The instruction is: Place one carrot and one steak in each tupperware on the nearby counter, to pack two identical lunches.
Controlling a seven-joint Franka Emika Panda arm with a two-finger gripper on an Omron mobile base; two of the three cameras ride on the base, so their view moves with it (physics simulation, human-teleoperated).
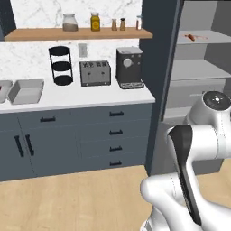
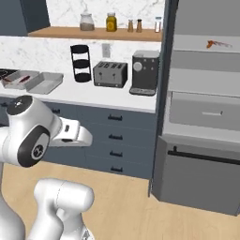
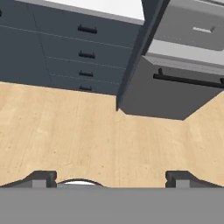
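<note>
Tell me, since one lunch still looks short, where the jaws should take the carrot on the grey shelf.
Likely across the middle of the carrot, coming from the open front of the shelf, jaws set across its length. It is a short tapered stick lying flat, so a grip across its thickness suits it. The gripper is open, facing the floor.

No readable text, labels, brands or numbers on any surface; none legible
</note>
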